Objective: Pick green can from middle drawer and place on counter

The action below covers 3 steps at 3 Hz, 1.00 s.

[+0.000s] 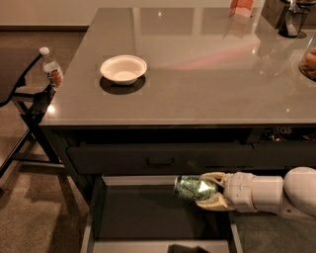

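The green can [193, 188] lies on its side in my gripper [211, 190], held above the dark bottom of the open middle drawer [143, 212] near its back right. The gripper's pale fingers [213, 177] close around the can from the right, and my white arm [276, 191] reaches in from the right edge. The glossy grey counter [197, 64] spreads above the drawer.
A white bowl [123, 68] sits on the counter's left part. A clear water bottle [51, 68] stands on a dark folding stand [29, 106] to the left. Dark containers [292, 19] and an orange box [242, 7] are at the far right back. A shut drawer front [160, 159] sits above.
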Each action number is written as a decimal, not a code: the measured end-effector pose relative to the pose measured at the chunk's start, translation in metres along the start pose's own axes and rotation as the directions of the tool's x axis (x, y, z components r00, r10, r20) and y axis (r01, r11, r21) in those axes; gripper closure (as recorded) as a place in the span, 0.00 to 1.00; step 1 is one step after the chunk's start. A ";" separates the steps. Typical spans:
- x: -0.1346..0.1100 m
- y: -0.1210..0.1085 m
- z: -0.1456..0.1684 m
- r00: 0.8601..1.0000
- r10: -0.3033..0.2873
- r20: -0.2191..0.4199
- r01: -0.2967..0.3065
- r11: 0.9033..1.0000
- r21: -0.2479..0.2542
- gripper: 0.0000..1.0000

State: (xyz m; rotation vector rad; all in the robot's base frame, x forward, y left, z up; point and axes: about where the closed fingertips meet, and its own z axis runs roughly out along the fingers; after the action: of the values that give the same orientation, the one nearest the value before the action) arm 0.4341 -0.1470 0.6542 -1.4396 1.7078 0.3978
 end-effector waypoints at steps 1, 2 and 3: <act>-0.040 -0.009 -0.029 0.998 -0.067 -0.023 0.068 0.996 0.063 1.00; -0.119 -0.027 -0.092 0.979 -0.187 -0.079 0.198 0.966 0.166 1.00; -0.186 -0.052 -0.147 0.964 -0.251 -0.085 0.265 0.929 0.260 1.00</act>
State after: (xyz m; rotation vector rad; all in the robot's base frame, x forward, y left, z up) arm 0.4210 -0.1446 0.8961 -1.4548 1.5170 -0.0162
